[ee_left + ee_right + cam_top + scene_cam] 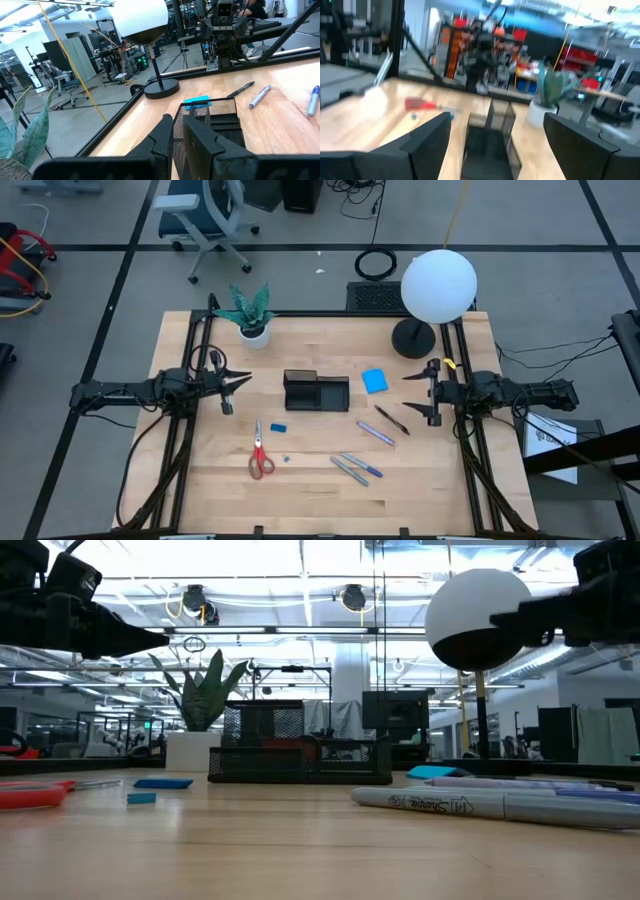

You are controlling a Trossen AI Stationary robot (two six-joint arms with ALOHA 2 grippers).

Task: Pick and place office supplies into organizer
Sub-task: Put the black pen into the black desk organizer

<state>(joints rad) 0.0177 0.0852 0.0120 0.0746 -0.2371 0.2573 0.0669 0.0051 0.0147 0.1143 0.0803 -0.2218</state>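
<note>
You have everything left to do: the organizer [316, 391] sits mid-worktop [200, 490] and looks empty, with every supply lying outside it. The red scissors [260, 457] lie nearer the left arm, the blue note pad [375, 380] just beside the organizer, the pens [357, 467] toward the right. Left gripper [243, 380] hovers with fingers almost closed, holding nothing; right gripper [410, 391] hovers wide open, empty.

A light wooden table [200, 480] carries a black mesh organizer [315, 391] at its centre, a blue note pad [375, 380] beside it, red-handled scissors [260, 457] and two small blue blocks [278, 426] nearer the front, scattered pens [356, 468], a potted plant [250, 315] and a globe lamp's round base [413, 338] at the rear.
</note>
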